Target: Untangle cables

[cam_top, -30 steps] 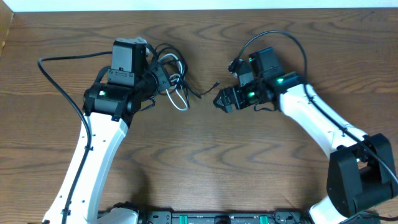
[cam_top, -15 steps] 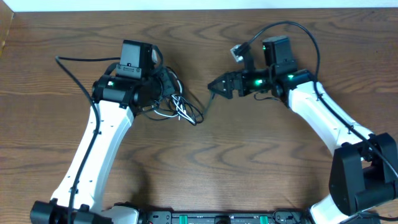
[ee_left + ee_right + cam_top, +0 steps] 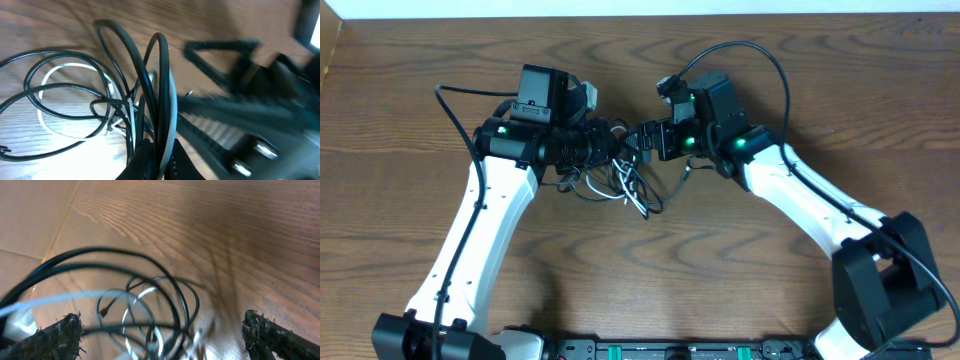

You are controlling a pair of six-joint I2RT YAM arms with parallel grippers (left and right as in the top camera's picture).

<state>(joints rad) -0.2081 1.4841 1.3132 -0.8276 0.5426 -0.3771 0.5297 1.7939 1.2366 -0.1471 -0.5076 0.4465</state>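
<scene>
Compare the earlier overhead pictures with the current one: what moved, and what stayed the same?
The right gripper swung left, jaws wide open, up to the cables. The left gripper shifted right, carrying the bundle along. Unchanged: the left gripper stays shut on the cables, and the right is still open.

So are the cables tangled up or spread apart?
Tangled. The cables sit in one bunch, black and white loops crossing, pinched in the left pincer.
</scene>
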